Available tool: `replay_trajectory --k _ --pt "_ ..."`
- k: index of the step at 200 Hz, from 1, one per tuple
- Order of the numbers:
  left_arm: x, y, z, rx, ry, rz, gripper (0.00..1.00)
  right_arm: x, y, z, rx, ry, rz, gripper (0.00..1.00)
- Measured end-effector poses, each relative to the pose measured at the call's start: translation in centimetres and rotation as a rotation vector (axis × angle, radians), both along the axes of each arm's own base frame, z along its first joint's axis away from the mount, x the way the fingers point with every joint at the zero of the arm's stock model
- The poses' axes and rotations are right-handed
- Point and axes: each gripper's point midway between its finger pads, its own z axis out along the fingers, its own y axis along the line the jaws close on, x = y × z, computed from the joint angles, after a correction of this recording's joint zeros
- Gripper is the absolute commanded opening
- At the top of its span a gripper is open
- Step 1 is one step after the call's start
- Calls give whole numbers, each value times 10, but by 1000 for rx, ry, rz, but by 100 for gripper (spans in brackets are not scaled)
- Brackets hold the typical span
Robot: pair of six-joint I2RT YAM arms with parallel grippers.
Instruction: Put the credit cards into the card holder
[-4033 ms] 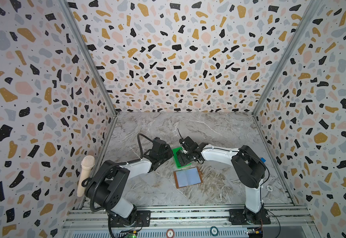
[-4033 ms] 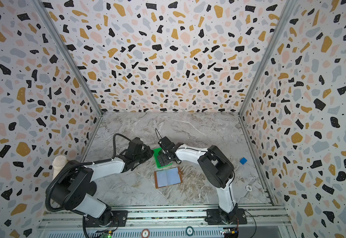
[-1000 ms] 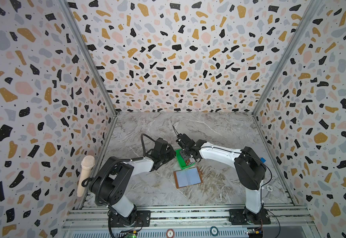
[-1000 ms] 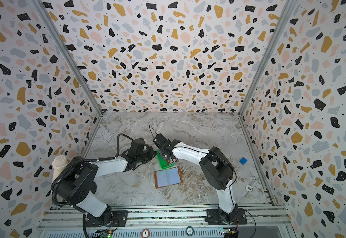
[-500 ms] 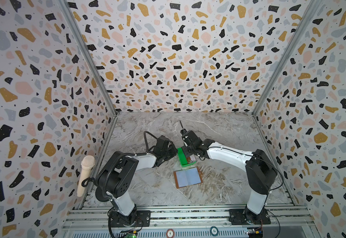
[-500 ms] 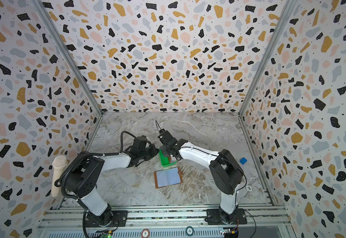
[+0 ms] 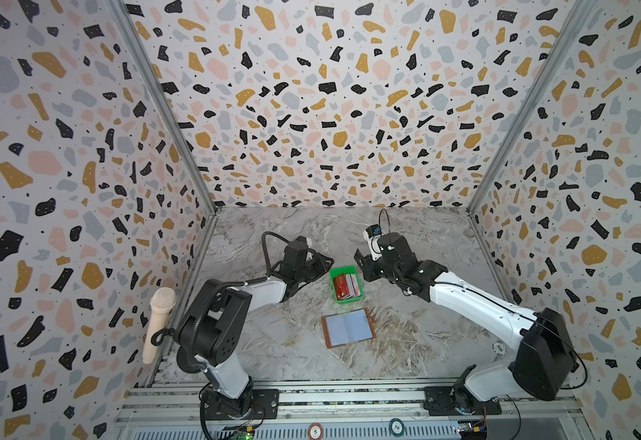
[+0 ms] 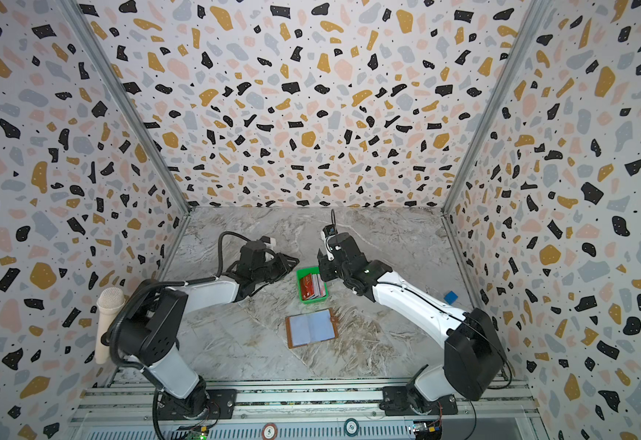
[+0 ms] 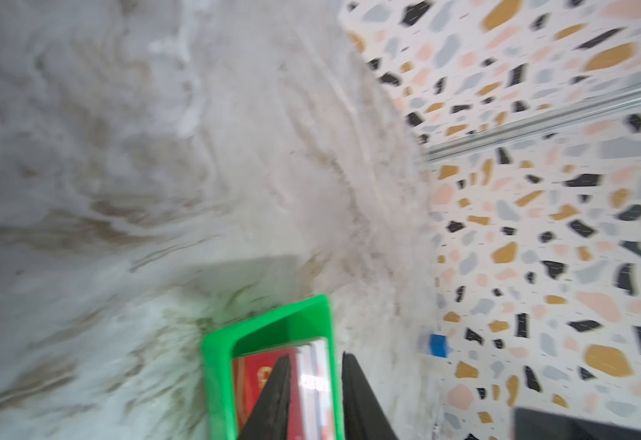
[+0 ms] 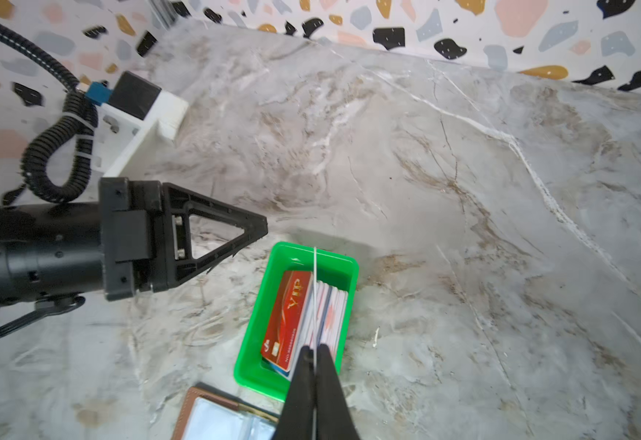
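Left claw slightly spread by the tray; right claw pinching one card.

Left claw [image 9: 315,356]: fingers a little apart, nothing between them, tips near the far left corner of the green tray [image 7: 342,270] on the table [image 7: 406,343]. Credit cards [image 7: 346,286] stand on edge in the tray, red one leftmost. Right claw [image 10: 314,347], by the tray's right side, is pressed together on a card [image 10: 315,266]. Card holder [image 7: 349,327] lies open, sleeves up, near the tray and apart from it.
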Motion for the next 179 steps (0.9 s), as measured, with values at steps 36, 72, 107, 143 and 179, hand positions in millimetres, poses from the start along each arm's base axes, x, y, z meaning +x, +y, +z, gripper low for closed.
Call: replay_trajectory --k 36,72,107,143,179 --pt "-36 -8 115 -231 -311 -88 34 -18 4 65 247 -101 71 0" --pt "-69 -17 154 -391 -431 -169 37 -31 14 124 459 -180 151 0" --pt "-82 -21 170 -474 -470 -207 38 -43 25 142 566 -163 227 0" --pt "-89 -25 182 -537 -496 -231 32 -53 32 149 629 -132 284 0" --pt "-95 -26 186 -574 -498 -250 33 -59 35 144 664 -97 307 0"
